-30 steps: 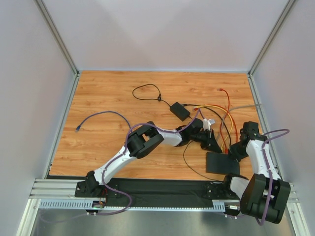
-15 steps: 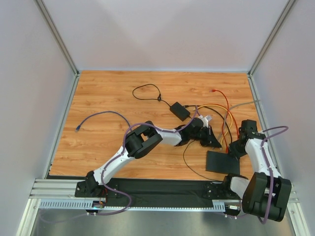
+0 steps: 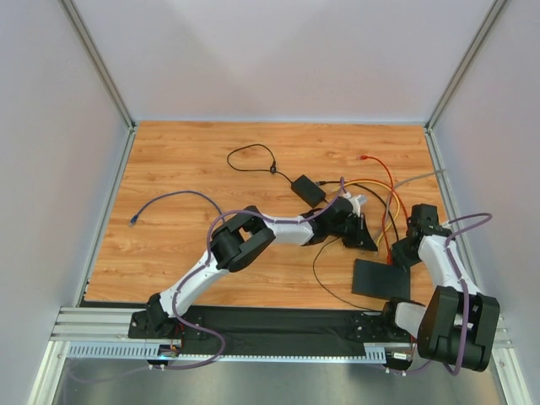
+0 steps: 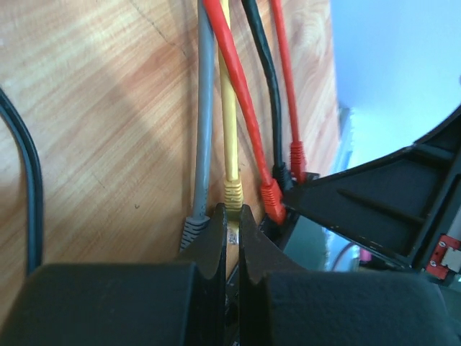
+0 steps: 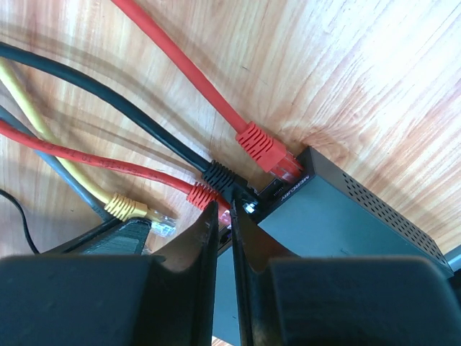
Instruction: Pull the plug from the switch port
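Here, the switch point(image 3: 381, 278) sits at the near right of the wooden table point(image 3: 194, 160), just beside my right arm. From above it is only a flat, matte black rectangle. My right wrist view adds what the top view cannot: a row of tiny vent holes, pale lettering near the sockets, and the plugs along its far edge. A red plug point(image 5: 261, 148) with a ribbed boot sits in one socket, with a black plug point(image 5: 222, 176) next to it. A second red plug point(image 5: 202, 194) is beside that, partly behind my fingers.

The yellow plug point(image 4: 233, 192) lies left of them with its clear tip bare, out of any socket. My left wrist view shows the grip: my left gripper point(image 4: 232, 216) is pinched narrow on that clear tip, just behind the ribbed yellow boot. A grey cable point(image 4: 204, 108) ends just beside one finger.

My right gripper point(image 5: 224, 209) stands at a thin slit, tips at the switch's socket edge, and I see nothing between them. The cables are smooth round cords fanning away over glossy orange-brown woodgrain. Farther left, only the top view shows a black power adapter brick point(image 3: 309, 191) and a loose blue cable point(image 3: 181, 196).
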